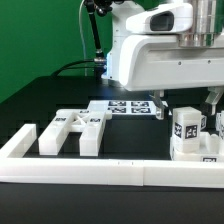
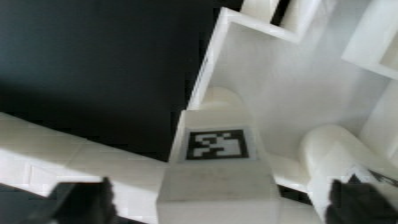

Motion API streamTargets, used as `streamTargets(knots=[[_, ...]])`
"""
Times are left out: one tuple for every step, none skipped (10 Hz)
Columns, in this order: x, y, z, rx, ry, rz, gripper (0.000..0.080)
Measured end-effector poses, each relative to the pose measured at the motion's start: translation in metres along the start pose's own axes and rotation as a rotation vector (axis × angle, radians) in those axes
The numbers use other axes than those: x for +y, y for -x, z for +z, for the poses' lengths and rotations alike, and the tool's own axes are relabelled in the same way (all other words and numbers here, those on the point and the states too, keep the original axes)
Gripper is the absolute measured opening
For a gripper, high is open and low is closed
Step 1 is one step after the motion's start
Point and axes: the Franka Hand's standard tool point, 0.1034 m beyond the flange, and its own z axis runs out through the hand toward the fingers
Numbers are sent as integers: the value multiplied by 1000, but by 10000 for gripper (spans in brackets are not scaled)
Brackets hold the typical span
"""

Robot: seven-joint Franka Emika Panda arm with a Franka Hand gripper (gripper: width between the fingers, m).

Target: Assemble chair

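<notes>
A white cube-ended chair part (image 2: 217, 190) with a black-and-white tag (image 2: 217, 145) on its face sits between my gripper's (image 2: 222, 205) two dark fingertips (image 2: 80, 200). The jaws stand open, with a gap to the block on each side. In the exterior view the gripper (image 1: 188, 108) hangs over the same tagged chunky part (image 1: 186, 128), which stands upright at the exterior view's right. More white chair parts (image 1: 75, 130), panels and bars, lie flat at the exterior view's left. Beyond the block the wrist view shows other white pieces (image 2: 285, 60).
A long low white border rail (image 1: 100, 172) runs along the front and turns back at the exterior view's left (image 1: 20, 145). The marker board (image 1: 130, 107) lies flat on the black table behind the parts. A black cable (image 1: 92, 45) hangs at the back.
</notes>
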Motion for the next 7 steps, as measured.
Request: streamTargets(knots=[[0,0,0,0,0,0,535],[0,0,0,0,0,0,352],[0,0,0,0,0,0,290],[0,0,0,0,-1,11,290],[0,0,0,0,-2,44,290],[0,0,0,0,-4,87,290],[-1,0,0,1,-7,204,290]])
